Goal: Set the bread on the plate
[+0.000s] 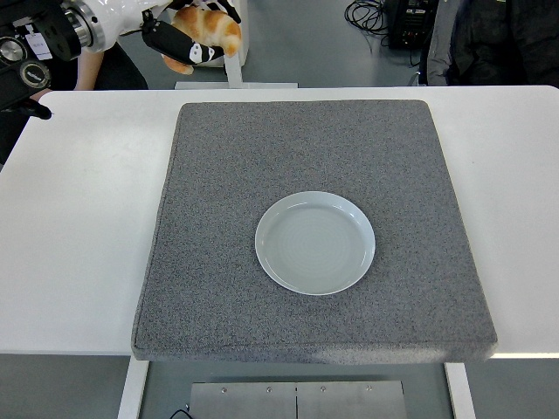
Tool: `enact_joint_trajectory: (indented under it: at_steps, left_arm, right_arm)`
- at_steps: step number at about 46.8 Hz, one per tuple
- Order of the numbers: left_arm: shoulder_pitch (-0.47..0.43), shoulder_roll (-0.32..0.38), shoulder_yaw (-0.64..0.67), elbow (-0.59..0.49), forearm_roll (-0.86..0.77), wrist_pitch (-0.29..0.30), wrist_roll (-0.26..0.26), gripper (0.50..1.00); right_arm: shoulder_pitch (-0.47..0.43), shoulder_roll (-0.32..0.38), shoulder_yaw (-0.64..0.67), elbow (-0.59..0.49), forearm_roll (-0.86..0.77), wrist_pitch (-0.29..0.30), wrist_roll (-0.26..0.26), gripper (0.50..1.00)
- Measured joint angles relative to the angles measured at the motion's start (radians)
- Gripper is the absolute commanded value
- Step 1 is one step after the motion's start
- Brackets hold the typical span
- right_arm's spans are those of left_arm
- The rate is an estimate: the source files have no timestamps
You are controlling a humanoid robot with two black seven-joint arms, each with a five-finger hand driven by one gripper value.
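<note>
Bread (pixel 208 28) held high at the picture's top left, wrapped by the curled fingers (pixel 179 39) of the left hand (pixel 188 30), well above the table's far edge. Golden crust showing between the black fingers; long axis hard to read under the grip, perhaps slanting down toward the left. Plate (pixel 315 243) flat on the grey mat (pixel 218 262), a little right of the mat's middle, bare and well apart from the bread. From the hand, plate lying toward the near edge and to the right, so probably a forward-and-down diagonal ahead. Nothing standing on the mat between the two; open room all round the plate, with wide mat margins on every side. White table (pixel 79 244) bare on the left flank as well. Right hand nowhere in view. Person's dark sleeve (pixel 122 70) just behind the left arm, at the top left.
</note>
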Motion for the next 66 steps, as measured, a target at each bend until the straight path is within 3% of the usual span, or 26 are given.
enact_joint_trajectory:
  at_steps: [7,19,30,36,46,55,66]
  left_arm:
    - [0.002,-0.096,0.002,0.016,-0.002,0.014,0.006,0.500]
    - [0.028,-0.333,0.006,0.115,0.002,0.051,0.002,0.500]
    - [0.063,-0.476,0.017,0.122,0.029,0.082,0.003,0.500]
    - [0.105,-0.488,0.042,0.109,0.087,0.083,-0.005,0.500]
    - [0.191,-0.442,0.049,0.042,0.193,0.082,-0.025,0.500]
    - [0.317,-0.425,0.051,0.021,0.329,0.092,-0.058,0.500]
    - [0.374,-0.420,0.051,0.025,0.351,0.114,-0.080,0.500]
  right_arm:
    - [0.001,0.000,0.000,0.001,0.000,0.000,0.000,1.000]
    - [-0.001,0.000,0.000,0.001,0.000,0.000,0.000,1.000]
    - [-0.001,0.000,0.000,0.000,0.000,0.001,0.000,1.000]
    - [-0.001,0.000,0.000,0.000,0.000,0.001,0.000,1.000]
    - [-0.006,0.000,0.000,-0.001,0.000,0.000,0.000,1.000]
    - [-0.005,0.000,0.000,0.001,0.000,0.000,0.000,1.000]
    - [-0.006,0.000,-0.001,0.001,0.000,0.001,0.000,1.000]
